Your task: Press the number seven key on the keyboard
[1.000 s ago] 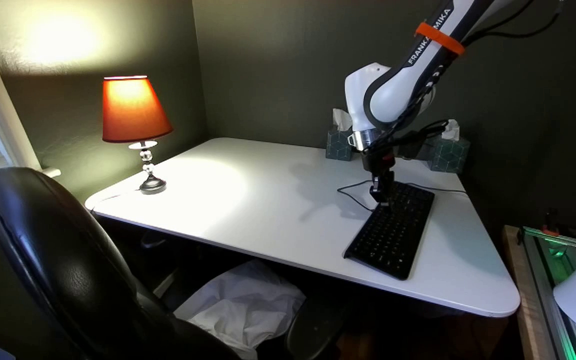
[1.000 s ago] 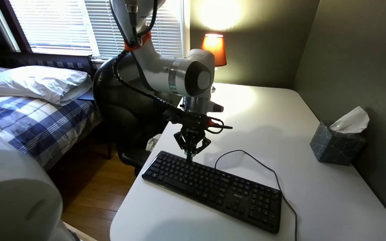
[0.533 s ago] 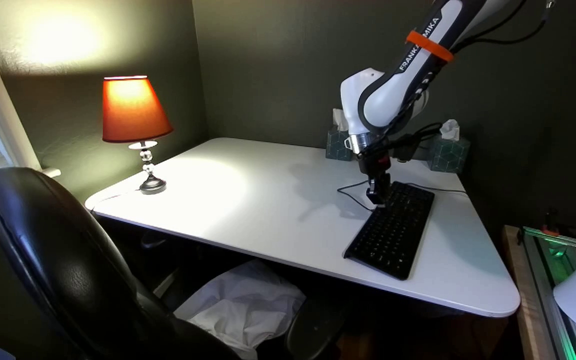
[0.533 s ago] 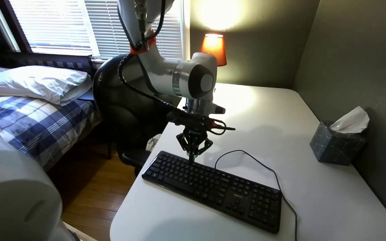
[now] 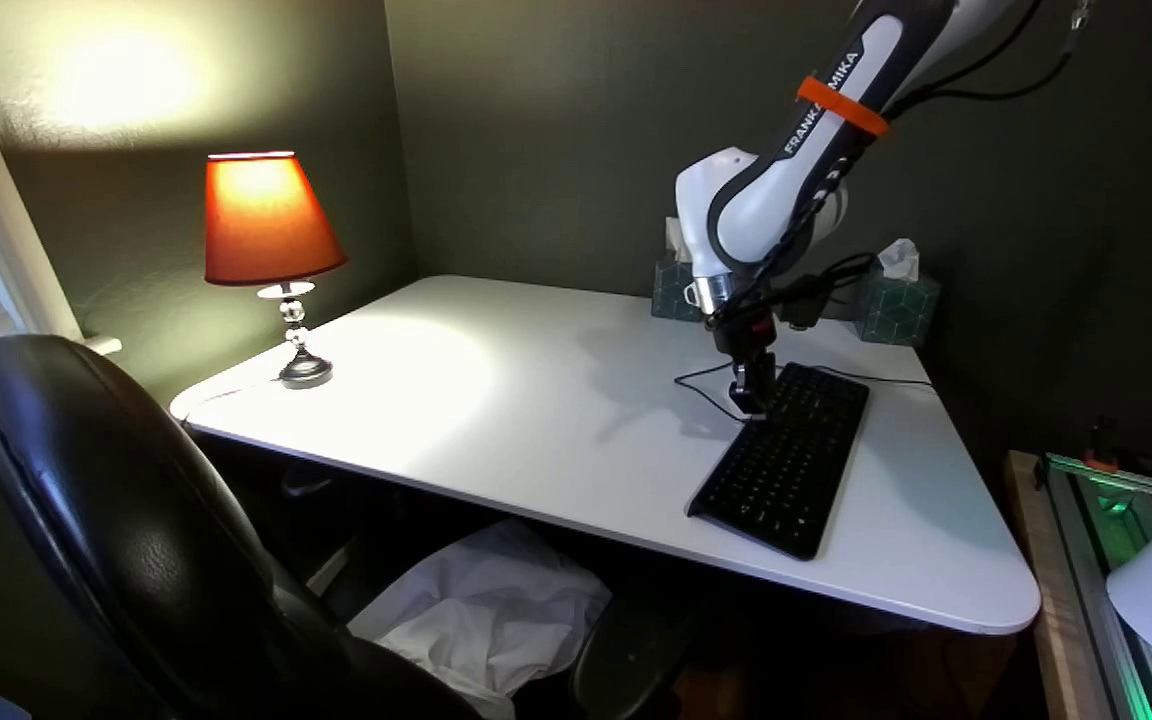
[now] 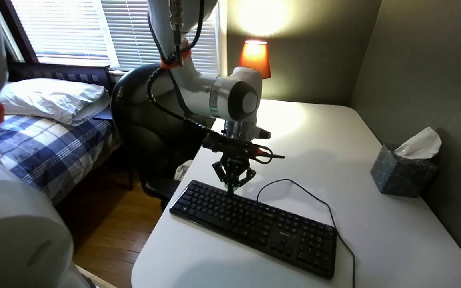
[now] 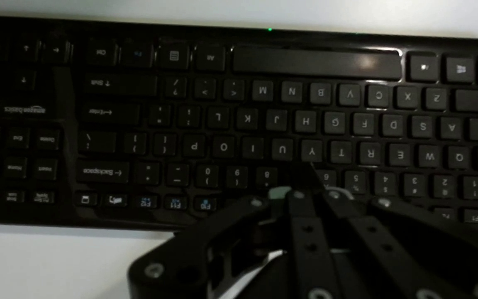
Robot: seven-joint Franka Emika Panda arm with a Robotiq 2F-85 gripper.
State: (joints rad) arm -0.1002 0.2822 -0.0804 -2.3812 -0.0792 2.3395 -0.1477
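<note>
If you start at the left corner of the white table in an exterior view, a lit red lamp stands there. Next, by the back edge, is a tissue box, partly behind my arm. Then comes my claw, pointing down. It is narrow, with its tips together and nothing I can see between them. Under its tips is the black keyboard, lying near the right edge, one end close to the front edge. Last, near the back right corner, sits another tissue box.

In the wrist view, left to right, I see the 8 key, then my tips, then the 6 key. The seven key should be right there, but my tips hide it. I think I am at the pressing step, or just lining up; I cannot tell if I touch the key. Next I need a soft push straight down, then up, missing the keys beside it.
</note>
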